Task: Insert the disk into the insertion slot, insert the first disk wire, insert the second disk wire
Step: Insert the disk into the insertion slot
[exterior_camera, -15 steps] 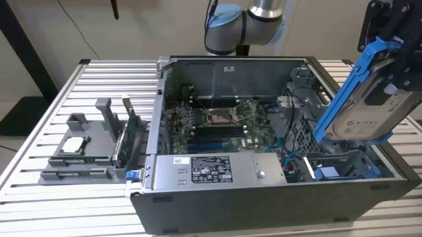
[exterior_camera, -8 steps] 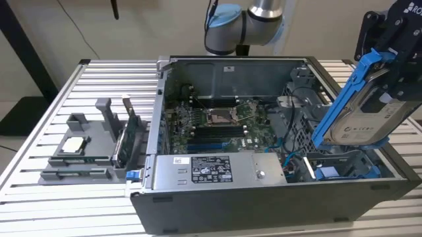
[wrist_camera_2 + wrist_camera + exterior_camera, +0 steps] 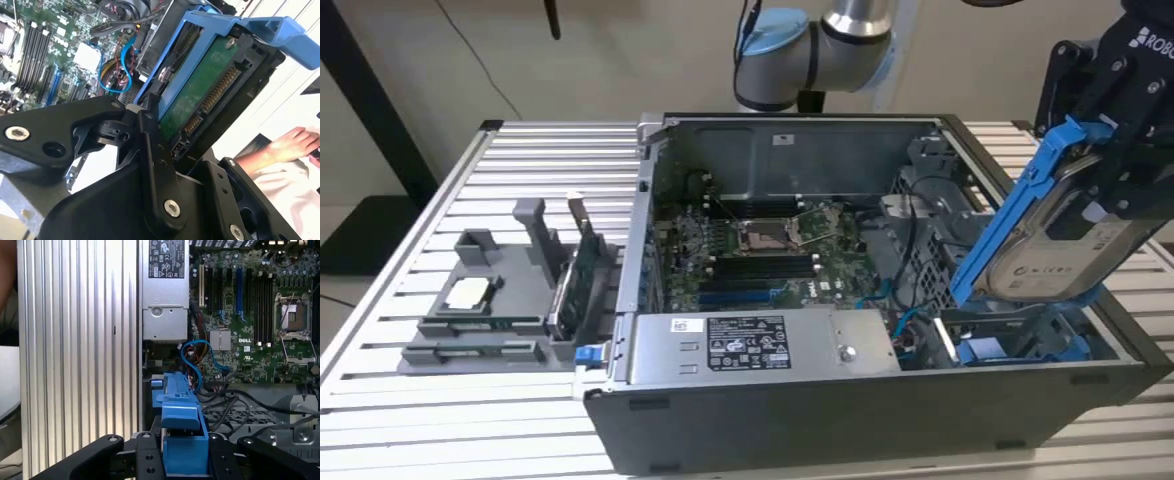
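My gripper [image 3: 1107, 175] is shut on the disk [image 3: 1061, 240], a silver-grey drive in a bright blue carrier frame. It hangs tilted, nearly on edge, above the open computer case at the exterior view's right. Below it lies the insertion slot [image 3: 1014, 348], a dark bay with blue rails in the case's near right corner. In the second wrist view the disk's green underside [image 3: 200, 95] and its connector face the camera, with a black finger [image 3: 150, 145] against its edge. In the first wrist view the blue carrier [image 3: 184, 440] sits between the fingers, above the blue rails [image 3: 167, 385]. Thin blue wires [image 3: 197, 355] loop beside the bay.
The grey labelled power supply box [image 3: 747, 340] fills the case's front. The green board [image 3: 761, 250] lies behind it. A grey holder [image 3: 494, 300] with parts stands on the slatted table [image 3: 400, 400] at the exterior view's left. A person's hand [image 3: 295, 145] rests in front of the case.
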Robot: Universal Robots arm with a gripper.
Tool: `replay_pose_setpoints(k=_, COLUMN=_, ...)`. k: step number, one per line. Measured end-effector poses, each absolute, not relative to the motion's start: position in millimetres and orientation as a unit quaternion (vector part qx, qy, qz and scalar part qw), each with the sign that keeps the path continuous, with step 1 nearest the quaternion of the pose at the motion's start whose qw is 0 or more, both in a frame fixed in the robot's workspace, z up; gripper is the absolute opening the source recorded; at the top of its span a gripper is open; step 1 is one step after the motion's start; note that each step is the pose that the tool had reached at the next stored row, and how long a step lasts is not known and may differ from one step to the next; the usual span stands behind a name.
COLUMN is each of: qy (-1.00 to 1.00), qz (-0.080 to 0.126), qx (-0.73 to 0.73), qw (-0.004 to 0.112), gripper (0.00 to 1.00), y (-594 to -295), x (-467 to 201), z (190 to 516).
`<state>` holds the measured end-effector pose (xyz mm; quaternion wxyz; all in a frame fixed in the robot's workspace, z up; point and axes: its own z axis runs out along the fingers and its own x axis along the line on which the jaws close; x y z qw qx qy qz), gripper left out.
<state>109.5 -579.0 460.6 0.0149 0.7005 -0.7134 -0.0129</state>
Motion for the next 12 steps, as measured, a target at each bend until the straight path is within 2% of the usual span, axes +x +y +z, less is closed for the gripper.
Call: replay_pose_setpoints(k=12, qy=-0.713, qz=-0.013, qx=0.701, qw=0.014, gripper=0.33, y=-579.1, x=109.6, z=458.4)
